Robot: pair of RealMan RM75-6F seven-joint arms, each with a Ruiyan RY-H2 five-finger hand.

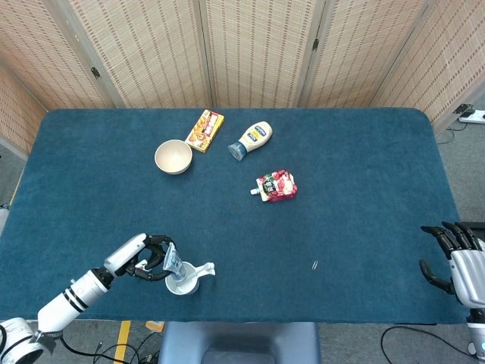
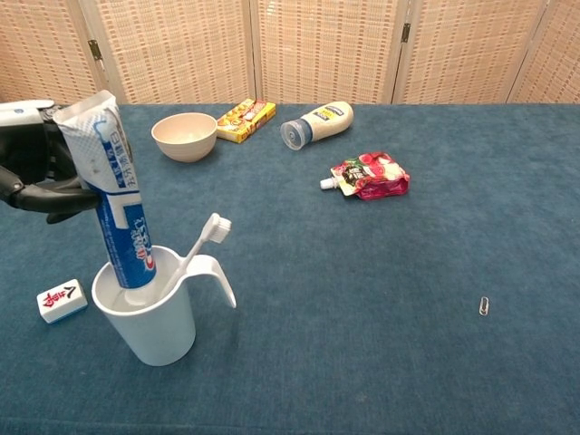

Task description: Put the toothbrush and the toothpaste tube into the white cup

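Gripping the toothpaste tube [image 2: 113,195] (cap down in white cup [image 2: 149,322]), left-hand fingers [image 2: 54,195] wrap its upper end.

Toothpaste tube [image 2: 118,213] and toothbrush [image 2: 201,246] stand in the cup [image 2: 149,322].

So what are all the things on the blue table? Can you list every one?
white cup: 1, white, near front edge of the table, left of the middle
toothbrush: 1, white, standing in the cup
toothpaste tube: 1, blue and white, cap end down in the cup
small tile: 1, white with red marks, left of the cup
bowl: 1, cream, far left
snack box: 1, yellow and red, beside the bowl
squeeze bottle: 1, cream, lying down, far middle
pouch: 1, red, middle
paper clip: 1, silver, right
left hand: black, holds the tube
right hand: black, open, off the table's right edge
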